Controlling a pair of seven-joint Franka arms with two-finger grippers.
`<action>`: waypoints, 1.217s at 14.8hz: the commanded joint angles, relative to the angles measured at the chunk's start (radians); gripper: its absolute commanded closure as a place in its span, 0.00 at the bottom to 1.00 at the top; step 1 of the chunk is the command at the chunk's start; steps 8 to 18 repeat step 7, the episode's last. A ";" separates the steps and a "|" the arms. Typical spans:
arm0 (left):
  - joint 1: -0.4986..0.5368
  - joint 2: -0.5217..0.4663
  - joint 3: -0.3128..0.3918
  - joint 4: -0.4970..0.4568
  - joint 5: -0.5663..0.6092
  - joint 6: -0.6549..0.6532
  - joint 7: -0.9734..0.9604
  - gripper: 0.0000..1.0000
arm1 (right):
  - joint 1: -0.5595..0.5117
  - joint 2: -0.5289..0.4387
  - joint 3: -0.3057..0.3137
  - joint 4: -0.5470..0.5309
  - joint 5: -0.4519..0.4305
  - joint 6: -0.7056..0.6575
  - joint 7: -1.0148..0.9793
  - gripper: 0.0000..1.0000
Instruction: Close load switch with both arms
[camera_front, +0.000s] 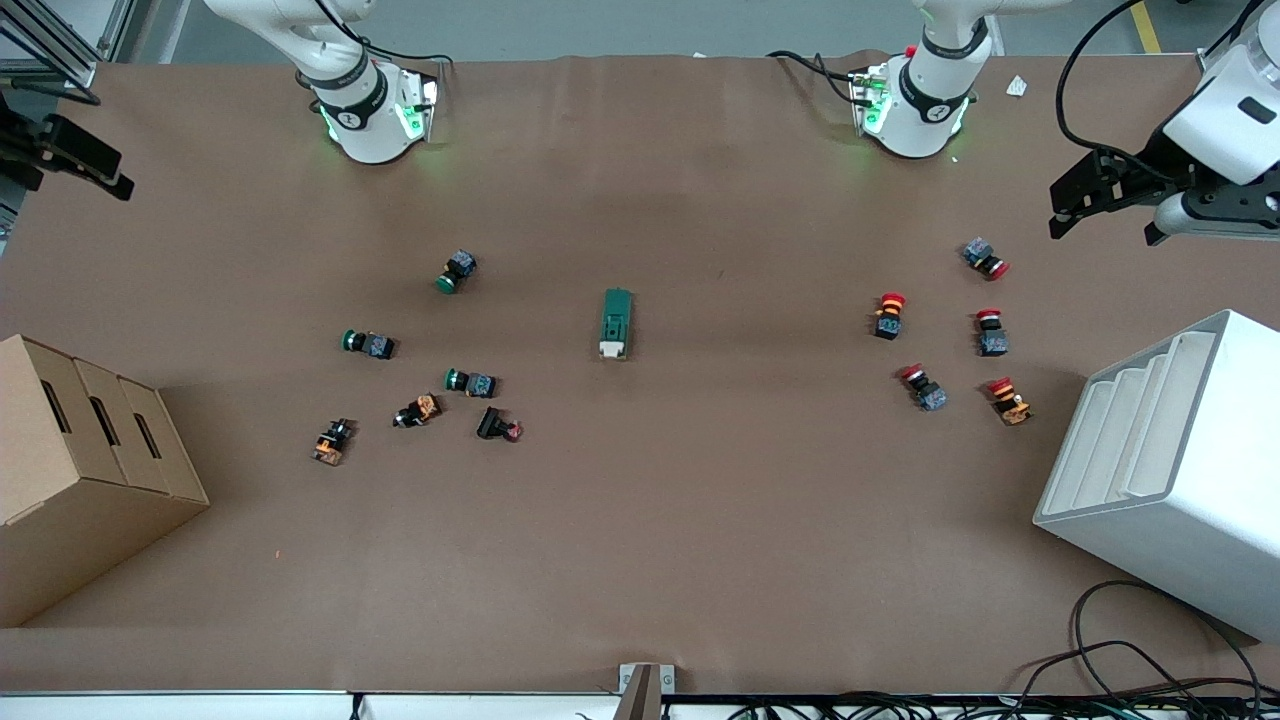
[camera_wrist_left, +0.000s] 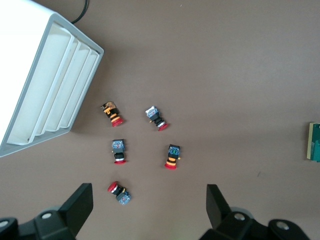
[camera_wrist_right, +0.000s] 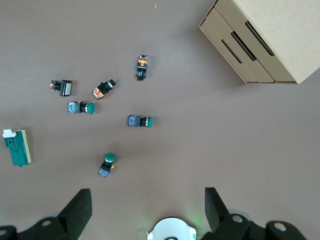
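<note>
The load switch (camera_front: 616, 323), a dark-green block with a white lever end, lies flat at the middle of the table, its white end nearer the front camera. It also shows in the right wrist view (camera_wrist_right: 17, 146) and at the edge of the left wrist view (camera_wrist_left: 315, 142). My left gripper (camera_front: 1100, 215) is open and empty, held high over the red pushbuttons at the left arm's end; its fingers (camera_wrist_left: 80, 205) stand wide apart. My right gripper (camera_front: 75, 155) is open and empty, held high at the right arm's end; its fingers (camera_wrist_right: 80, 207) stand wide apart.
Green and orange pushbuttons (camera_front: 470, 381) lie scattered toward the right arm's end, and red pushbuttons (camera_front: 889, 315) toward the left arm's end. A beige drawer cabinet stands at the right arm's end. A white stepped bin (camera_front: 1170, 470) stands at the left arm's end.
</note>
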 joint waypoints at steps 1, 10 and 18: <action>0.006 0.001 -0.002 0.023 -0.003 -0.027 -0.001 0.00 | -0.021 -0.049 0.019 -0.051 -0.017 -0.003 0.015 0.00; 0.000 0.004 -0.005 0.034 0.011 -0.027 -0.002 0.00 | -0.021 -0.060 0.015 -0.046 -0.016 -0.001 0.015 0.00; 0.000 0.004 -0.005 0.034 0.011 -0.027 -0.002 0.00 | -0.021 -0.060 0.015 -0.046 -0.016 -0.001 0.015 0.00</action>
